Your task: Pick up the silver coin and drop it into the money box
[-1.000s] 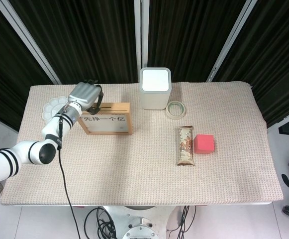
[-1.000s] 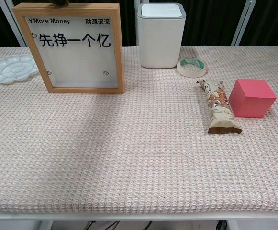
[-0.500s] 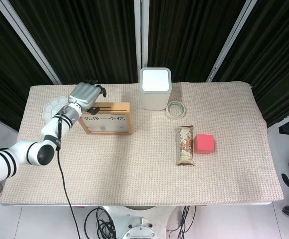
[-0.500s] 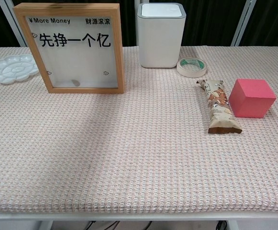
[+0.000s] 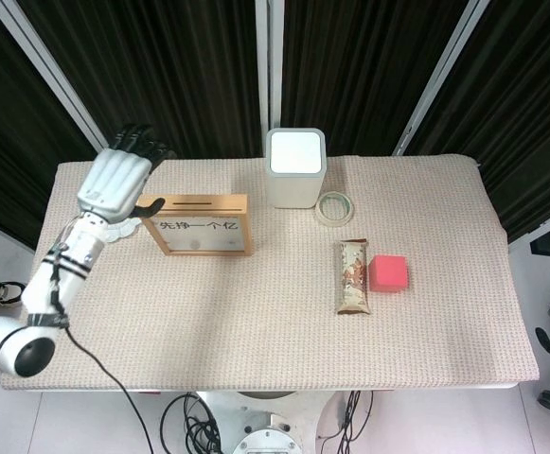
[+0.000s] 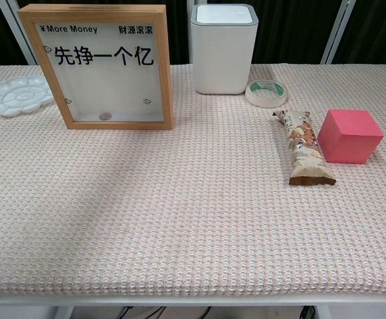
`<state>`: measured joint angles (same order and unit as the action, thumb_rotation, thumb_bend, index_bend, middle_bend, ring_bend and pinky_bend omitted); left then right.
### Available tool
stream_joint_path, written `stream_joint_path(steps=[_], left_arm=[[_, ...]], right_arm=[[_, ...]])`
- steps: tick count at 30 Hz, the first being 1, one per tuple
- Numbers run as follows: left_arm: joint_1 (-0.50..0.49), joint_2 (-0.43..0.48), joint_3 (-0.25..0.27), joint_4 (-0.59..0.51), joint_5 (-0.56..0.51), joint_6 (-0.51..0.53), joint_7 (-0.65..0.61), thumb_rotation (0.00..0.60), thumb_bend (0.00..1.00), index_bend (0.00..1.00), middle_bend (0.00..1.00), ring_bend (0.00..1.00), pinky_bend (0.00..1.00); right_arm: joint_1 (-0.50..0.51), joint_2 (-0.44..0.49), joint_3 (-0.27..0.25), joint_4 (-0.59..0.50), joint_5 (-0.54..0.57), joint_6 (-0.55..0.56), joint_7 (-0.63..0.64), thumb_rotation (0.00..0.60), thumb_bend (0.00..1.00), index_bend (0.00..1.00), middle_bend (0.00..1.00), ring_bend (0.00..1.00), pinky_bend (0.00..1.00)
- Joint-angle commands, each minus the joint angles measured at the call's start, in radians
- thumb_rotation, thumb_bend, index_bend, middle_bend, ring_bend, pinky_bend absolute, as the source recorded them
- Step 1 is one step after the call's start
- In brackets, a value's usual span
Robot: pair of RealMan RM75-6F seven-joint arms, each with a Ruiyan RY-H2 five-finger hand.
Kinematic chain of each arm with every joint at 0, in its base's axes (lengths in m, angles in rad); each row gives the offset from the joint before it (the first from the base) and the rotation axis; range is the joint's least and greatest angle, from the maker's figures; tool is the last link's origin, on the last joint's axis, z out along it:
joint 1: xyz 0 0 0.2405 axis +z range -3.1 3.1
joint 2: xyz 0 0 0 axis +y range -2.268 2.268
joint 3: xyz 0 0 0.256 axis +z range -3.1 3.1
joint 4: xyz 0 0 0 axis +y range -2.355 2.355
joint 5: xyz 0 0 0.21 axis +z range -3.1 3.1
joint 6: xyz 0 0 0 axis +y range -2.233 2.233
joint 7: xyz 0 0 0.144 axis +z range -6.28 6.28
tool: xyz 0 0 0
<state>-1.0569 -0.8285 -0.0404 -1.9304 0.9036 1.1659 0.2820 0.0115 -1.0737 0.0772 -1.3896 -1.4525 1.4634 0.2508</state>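
Observation:
The money box (image 5: 204, 224) (image 6: 99, 66) is a wooden frame with a clear front and black lettering, upright at the back left of the table. A small silver coin (image 6: 103, 116) lies at the bottom inside it, behind the clear pane. My left hand (image 5: 116, 182) hovers to the left of the box, raised above the table, its fingers spread and holding nothing. It shows only in the head view. My right hand appears in neither view.
A white paint palette (image 6: 15, 94) lies left of the box. A white bin (image 5: 295, 167) stands behind, with a tape roll (image 5: 335, 206) beside it. A snack bar (image 5: 354, 276) and a pink cube (image 5: 388, 272) lie at the right.
My left hand lifted off the top of the money box and drew back to the left, fingers spreading. The coin dropped inside the box and now rests at its bottom.

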Motion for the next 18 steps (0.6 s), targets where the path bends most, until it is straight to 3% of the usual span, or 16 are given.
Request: stream_joint_path(steps=[1,4,7,9,10,13,15,18], left_arm=[[0.331,0.052,0.124,-0.105,0.365,0.367,0.035,0.600,0.24,0.23,0.18,0.00,0.00],[0.482,-0.008,0.204,-0.017,0.492,0.483,0.058,0.600,0.22,0.19,0.15,0.00,0.00],[0.608,-0.091,0.266,0.090,0.557,0.534,0.042,0.588,0.20,0.13,0.06,0.00,0.00],[0.672,-0.140,0.287,0.155,0.582,0.549,-0.009,0.523,0.20,0.08,0.01,0.00,0.00],[0.701,-0.160,0.293,0.184,0.582,0.546,-0.041,0.438,0.20,0.06,0.00,0.00,0.00],[0.752,-0.194,0.291,0.258,0.573,0.536,-0.096,0.271,0.20,0.03,0.00,0.00,0.00],[0.774,-0.202,0.287,0.288,0.569,0.527,-0.122,0.232,0.19,0.02,0.00,0.00,0.00],[0.801,-0.207,0.274,0.321,0.577,0.523,-0.165,0.221,0.20,0.02,0.00,0.00,0.00]], right_arm=[[0.001,-0.004,-0.003,-0.004,-0.011,0.009,-0.007,0.600,0.21,0.00,0.00,0.00,0.00],[-0.004,-0.022,0.000,0.011,-0.028,0.046,-0.036,0.600,0.21,0.00,0.00,0.00,0.00],[-0.016,-0.050,0.005,0.033,-0.038,0.094,-0.106,0.600,0.20,0.00,0.00,0.00,0.00],[-0.026,-0.061,0.002,0.030,-0.047,0.121,-0.157,0.600,0.20,0.00,0.00,0.00,0.00],[-0.031,-0.062,-0.001,0.020,-0.051,0.133,-0.176,0.600,0.20,0.00,0.00,0.00,0.00],[-0.045,-0.061,-0.003,0.002,-0.058,0.163,-0.215,0.600,0.20,0.00,0.00,0.00,0.00],[-0.053,-0.059,-0.004,-0.008,-0.062,0.176,-0.226,0.600,0.20,0.00,0.00,0.00,0.00],[-0.060,-0.055,-0.008,-0.017,-0.063,0.182,-0.224,0.600,0.20,0.00,0.00,0.00,0.00]])
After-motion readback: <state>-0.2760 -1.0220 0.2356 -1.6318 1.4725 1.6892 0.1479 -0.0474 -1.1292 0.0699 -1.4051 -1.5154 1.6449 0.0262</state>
